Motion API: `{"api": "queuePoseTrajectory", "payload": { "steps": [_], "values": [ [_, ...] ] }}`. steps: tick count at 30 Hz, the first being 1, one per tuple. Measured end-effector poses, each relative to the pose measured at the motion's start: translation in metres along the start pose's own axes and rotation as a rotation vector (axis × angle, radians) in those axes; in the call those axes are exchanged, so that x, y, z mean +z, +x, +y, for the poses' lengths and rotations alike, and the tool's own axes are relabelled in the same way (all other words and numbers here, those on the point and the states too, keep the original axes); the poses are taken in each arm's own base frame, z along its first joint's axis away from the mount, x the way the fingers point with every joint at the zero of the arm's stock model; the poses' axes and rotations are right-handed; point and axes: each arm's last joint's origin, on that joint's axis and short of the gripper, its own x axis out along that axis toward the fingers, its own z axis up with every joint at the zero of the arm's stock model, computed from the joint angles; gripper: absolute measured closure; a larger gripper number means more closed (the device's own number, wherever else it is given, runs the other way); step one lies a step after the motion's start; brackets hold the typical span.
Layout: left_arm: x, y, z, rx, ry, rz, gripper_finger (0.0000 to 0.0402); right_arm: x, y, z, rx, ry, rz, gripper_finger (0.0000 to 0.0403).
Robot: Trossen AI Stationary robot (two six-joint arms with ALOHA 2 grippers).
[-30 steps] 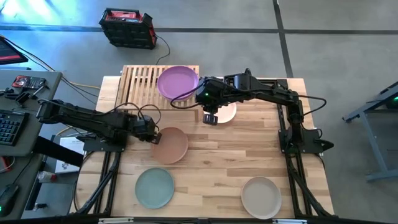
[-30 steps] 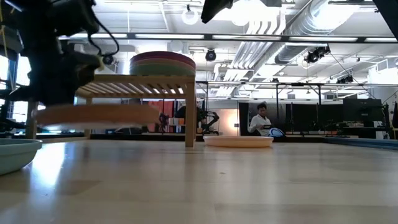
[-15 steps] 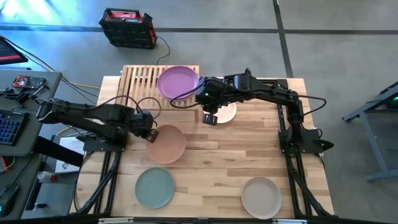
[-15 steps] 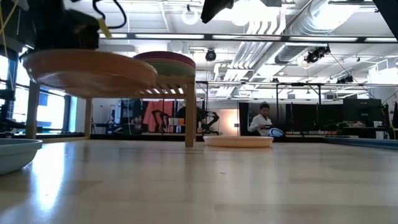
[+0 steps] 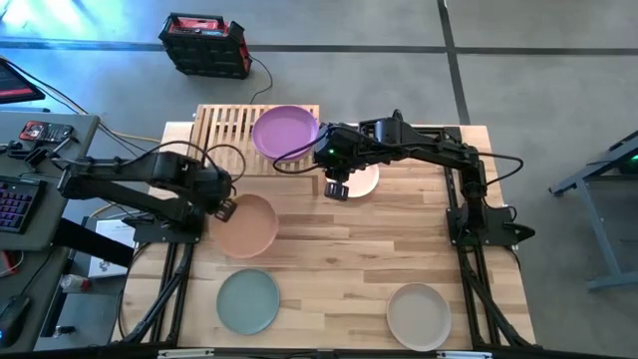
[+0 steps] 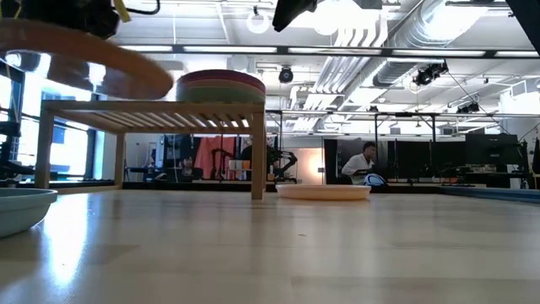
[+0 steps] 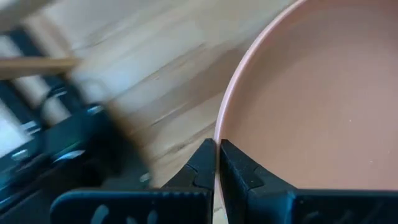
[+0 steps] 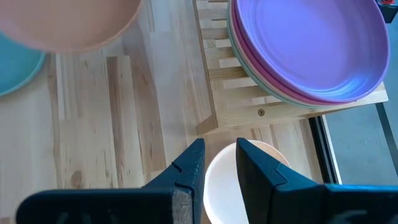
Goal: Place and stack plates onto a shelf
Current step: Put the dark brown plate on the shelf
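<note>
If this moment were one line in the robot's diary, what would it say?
left gripper: shut on brown plate, raised | right gripper: hovering above peach plate | shelf: stack, purple plate on top

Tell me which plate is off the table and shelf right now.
The brown plate. The left claw is shut on its rim and holds it in the air; the teal, beige and peach ones lie on the table.

Red-and-black case (image 5: 204, 44) on the grey floor (image 5: 518, 70), beyond the surface's far edge, well behind the left pincer (image 5: 225, 209). Side desk (image 5: 45, 150) with keyboard (image 5: 14, 202) and small devices, outboard of that pincer. Seated person (image 6: 358, 162) in the room, far background.
</note>
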Motion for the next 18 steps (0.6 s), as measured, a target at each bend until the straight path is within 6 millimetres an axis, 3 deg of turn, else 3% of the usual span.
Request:
{"api": "queuePoseTrajectory", "payload": {
  "steps": [6, 18],
  "values": [
    [0.001, -0.014, 0.019, 0.067, -0.063, -0.034, 0.0401, 0.000, 0.000, 0.000, 0.000, 0.003, -0.002, 0.0336],
    [0.002, -0.031, 0.051, 0.044, -0.157, -0.180, 0.0401, 0.000, 0.000, 0.000, 0.000, 0.029, -0.002, 0.0336]
  ]
}}
